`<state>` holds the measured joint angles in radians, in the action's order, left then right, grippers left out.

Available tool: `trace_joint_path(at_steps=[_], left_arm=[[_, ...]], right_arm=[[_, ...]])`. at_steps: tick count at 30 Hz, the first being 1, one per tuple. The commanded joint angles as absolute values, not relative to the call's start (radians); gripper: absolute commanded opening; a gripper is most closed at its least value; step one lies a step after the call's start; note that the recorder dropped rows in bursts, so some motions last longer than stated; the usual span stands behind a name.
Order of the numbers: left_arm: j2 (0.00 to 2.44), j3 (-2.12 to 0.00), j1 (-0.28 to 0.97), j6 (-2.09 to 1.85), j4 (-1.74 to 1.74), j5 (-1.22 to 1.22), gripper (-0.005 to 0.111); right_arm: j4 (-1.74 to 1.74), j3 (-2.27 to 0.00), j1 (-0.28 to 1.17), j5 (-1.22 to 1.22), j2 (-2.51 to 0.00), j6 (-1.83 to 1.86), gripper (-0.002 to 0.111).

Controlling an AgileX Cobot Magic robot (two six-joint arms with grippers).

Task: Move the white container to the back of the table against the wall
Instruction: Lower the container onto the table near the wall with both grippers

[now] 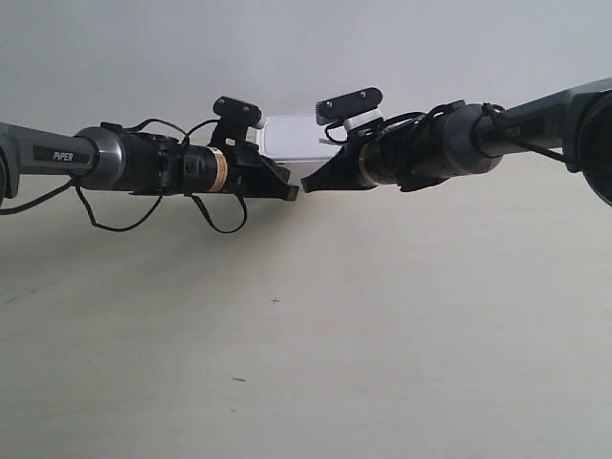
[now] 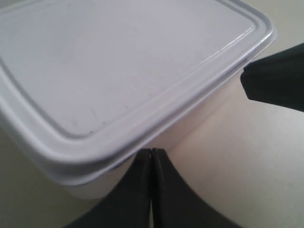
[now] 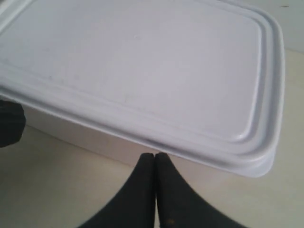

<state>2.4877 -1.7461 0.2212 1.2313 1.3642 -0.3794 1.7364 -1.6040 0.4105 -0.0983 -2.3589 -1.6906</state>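
Where the two fingers of the left gripper [image 2: 152, 156] end, they are pressed flat together with no gap. Their joined tip is set at the side wall of the white container [image 2: 123, 66], just under the rim of the lid [image 2: 142, 47]. The right gripper [image 3: 155, 157] shows the same state: both fingers are closed on each other and hold nothing, with the tip at the container's wall beneath the overhanging lid. In each wrist view the other gripper's dark tip appears at the picture's edge, near the same side of the box.

In the exterior view, the arm at the exterior view's left [image 1: 115, 158] and the arm at the exterior view's right [image 1: 449, 139] reach in low and roughly level over the table [image 1: 306, 363]. Their tips almost meet at the middle, just in front of the container.

The container is a white rectangular box with rounded corners. Its flat lid carries a raised rim with a shallow groove inside it and sits fully on. The box rests on the pale cream table at the far edge, before the plain grey-white wall [image 1: 143, 48]. Whether it touches the wall cannot be told.
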Motion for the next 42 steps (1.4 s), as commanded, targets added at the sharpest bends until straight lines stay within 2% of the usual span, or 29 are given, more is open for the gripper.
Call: trace_joint_path(at_steps=[1, 17, 23, 42], left_arm=[[2.49, -1.763, 0.219, 1.233, 1.357, -0.375, 0.0], [2.494, -1.782, 0.208, 1.157, 1.357, -0.379, 0.0], [2.509, -1.782, 0.167, 1.153, 1.389, -0.48, 0.0], [2.513, -1.782, 0.149, 1.102, 1.41, -0.477, 0.0]], right_arm=[[1.744, -1.635, 0.405, -0.099, -2.373, -1.682, 0.0], [1.744, -1.693, 0.405, -0.078, -2.423, -1.593, 0.0], [1.744, -1.723, 0.405, -0.053, -2.451, -1.522, 0.0], [1.744, -1.811, 0.405, 0.028, -2.493, -1.434, 0.0]])
